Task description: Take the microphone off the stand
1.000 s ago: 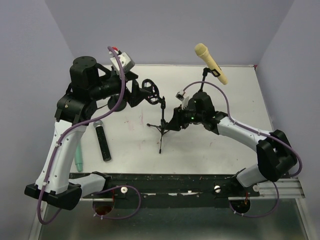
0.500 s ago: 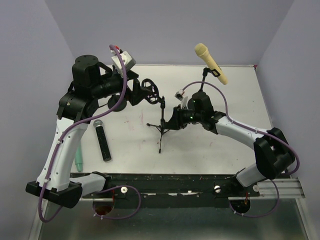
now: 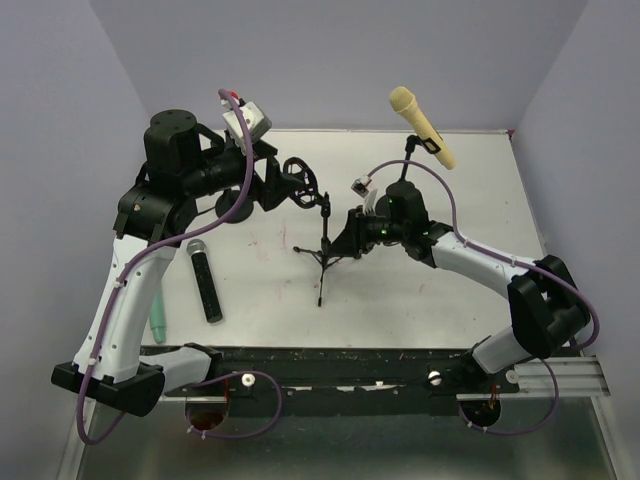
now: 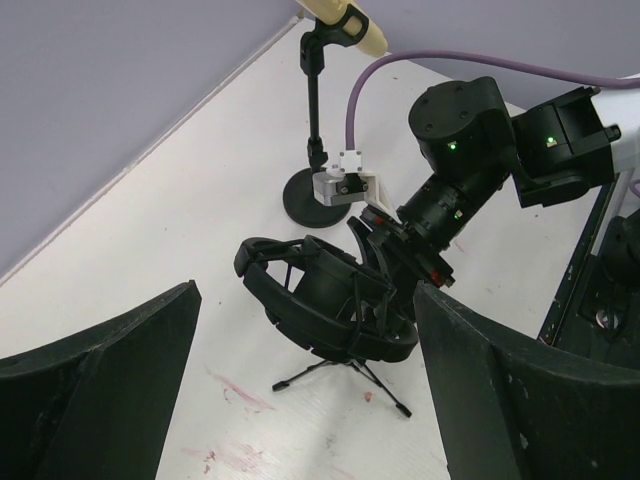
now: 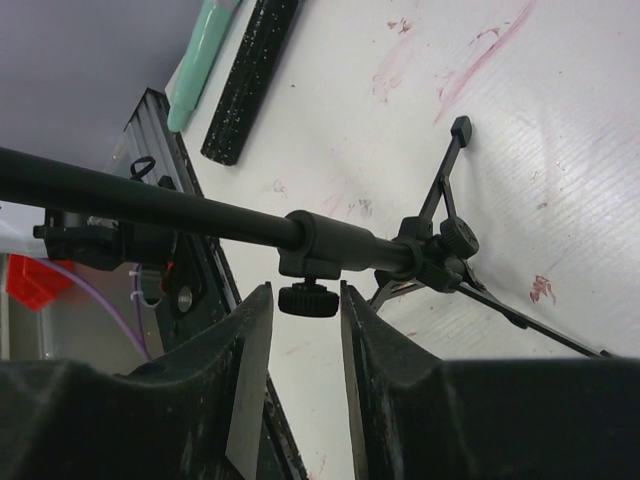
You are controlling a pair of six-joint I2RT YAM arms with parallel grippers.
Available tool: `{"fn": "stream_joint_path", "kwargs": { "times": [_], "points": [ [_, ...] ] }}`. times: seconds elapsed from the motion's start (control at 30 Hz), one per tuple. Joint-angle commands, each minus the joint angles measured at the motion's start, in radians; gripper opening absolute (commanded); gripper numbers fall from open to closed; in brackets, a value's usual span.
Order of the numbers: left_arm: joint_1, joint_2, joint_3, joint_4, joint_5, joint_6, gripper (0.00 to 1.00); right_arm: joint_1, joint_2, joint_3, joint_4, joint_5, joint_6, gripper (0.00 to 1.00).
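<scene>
Although a black microphone [image 3: 205, 285] already lies flat on the table [image 3: 450, 300], down-left of the left pincer [image 4: 305, 330], removal looks unfinished. That pincer gapes wide, empty, the shock mount [image 4: 325, 300] just ahead. Right pincer [image 5: 303, 295], narrowed, straddles the knob [image 5: 308, 301] of the tripod stand [image 3: 322, 250] without visible contact. Yellow microphone [image 3: 422, 127] sits clipped in its round-base stand [image 4: 295, 200], well behind it.

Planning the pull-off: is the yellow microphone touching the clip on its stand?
Touching. The left wrist view shows the black clip wrapped around the yellow microphone, on top of the round-base stand.
</scene>
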Motion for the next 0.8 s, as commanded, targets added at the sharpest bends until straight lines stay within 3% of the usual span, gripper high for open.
{"fn": "stream_joint_path", "kwargs": {
  "times": [0.0, 0.13, 0.3, 0.37, 0.43, 0.53, 0.77],
  "points": [
    [0.002, 0.003, 0.017, 0.021, -0.005, -0.012, 0.95, -0.004, 0.002, -0.001, 0.067, 0.026, 0.028, 0.39],
    [0.002, 0.006, 0.022, 0.021, -0.005, -0.012, 0.95, -0.004, 0.001, -0.019, 0.107, 0.065, 0.029, 0.33],
    [0.002, 0.008, 0.025, 0.024, -0.009, -0.012, 0.95, -0.004, -0.001, -0.02, 0.084, 0.074, -0.018, 0.12],
    [0.002, 0.006, 0.027, 0.024, -0.009, -0.012, 0.95, -0.004, -0.006, -0.016, 0.07, 0.076, -0.037, 0.11],
    [0.002, 0.008, 0.028, 0.027, -0.009, -0.012, 0.95, -0.004, -0.01, -0.012, 0.058, 0.079, -0.049, 0.17],
    [0.002, 0.009, 0.031, 0.027, -0.01, -0.009, 0.95, -0.004, -0.018, 0.002, 0.032, 0.079, -0.06, 0.38],
    [0.002, 0.012, 0.036, 0.035, -0.013, -0.01, 0.95, -0.004, -0.009, 0.005, -0.008, 0.086, -0.061, 0.38]
  ]
}}
